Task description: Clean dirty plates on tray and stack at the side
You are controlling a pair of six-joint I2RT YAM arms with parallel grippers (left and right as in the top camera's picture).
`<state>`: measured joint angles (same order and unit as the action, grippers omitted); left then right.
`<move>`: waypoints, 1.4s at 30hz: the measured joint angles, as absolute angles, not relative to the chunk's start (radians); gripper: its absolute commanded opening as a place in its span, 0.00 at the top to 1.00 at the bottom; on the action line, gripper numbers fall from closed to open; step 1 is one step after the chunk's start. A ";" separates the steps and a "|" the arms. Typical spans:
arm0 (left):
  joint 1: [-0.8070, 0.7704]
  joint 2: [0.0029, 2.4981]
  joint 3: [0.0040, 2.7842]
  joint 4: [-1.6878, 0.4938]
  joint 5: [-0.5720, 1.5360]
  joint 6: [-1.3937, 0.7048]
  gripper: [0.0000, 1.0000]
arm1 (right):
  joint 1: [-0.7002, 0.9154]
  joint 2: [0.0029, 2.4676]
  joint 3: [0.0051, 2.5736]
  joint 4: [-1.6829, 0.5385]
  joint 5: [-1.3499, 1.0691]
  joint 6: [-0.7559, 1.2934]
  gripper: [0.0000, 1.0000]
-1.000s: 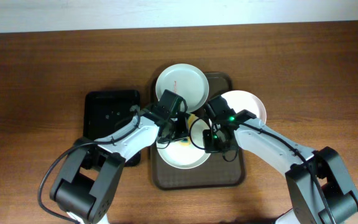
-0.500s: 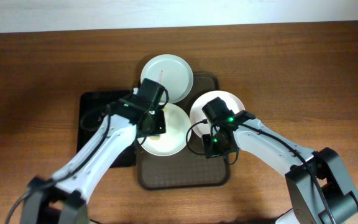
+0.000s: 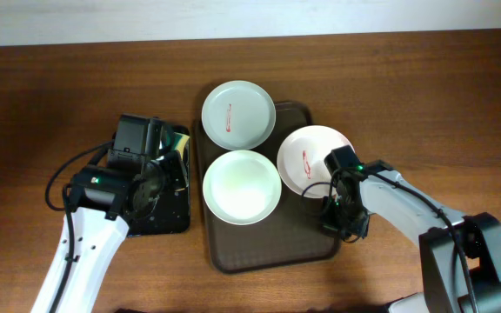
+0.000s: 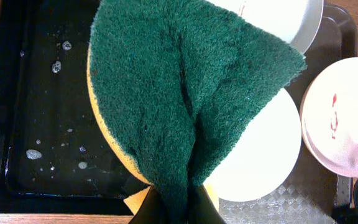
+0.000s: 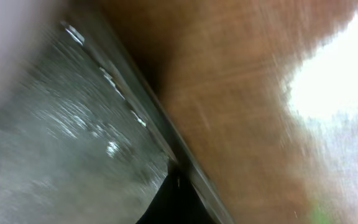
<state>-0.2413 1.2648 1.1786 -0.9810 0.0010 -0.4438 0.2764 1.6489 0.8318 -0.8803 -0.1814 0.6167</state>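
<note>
Dirty plates [image 3: 238, 114] on tray [image 3: 268, 248], right of left tool [image 4: 174, 206] clenching sponge [image 4: 185, 99]; right tool [image 3: 341, 222] grip unclear.

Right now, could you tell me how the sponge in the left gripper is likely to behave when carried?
The sponge looks soft and floppy: it creases deeply where the left gripper pinches it. It is probably light, though likely wet, since droplets dot the black tray, so it may drip.

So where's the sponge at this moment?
In the left wrist view the sponge is pinched in the left hand, over the black tray's right edge, beside the plain middle plate.
</note>
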 measured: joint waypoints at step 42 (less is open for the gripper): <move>-0.059 1.210 1.124 -0.943 0.196 -0.275 0.00 | 0.510 1.748 1.262 -0.836 -0.062 0.541 0.96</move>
<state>-0.0593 1.2098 1.1244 -0.9432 0.1955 -0.2752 0.5102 1.7485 1.2625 -0.8360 -0.0620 0.5411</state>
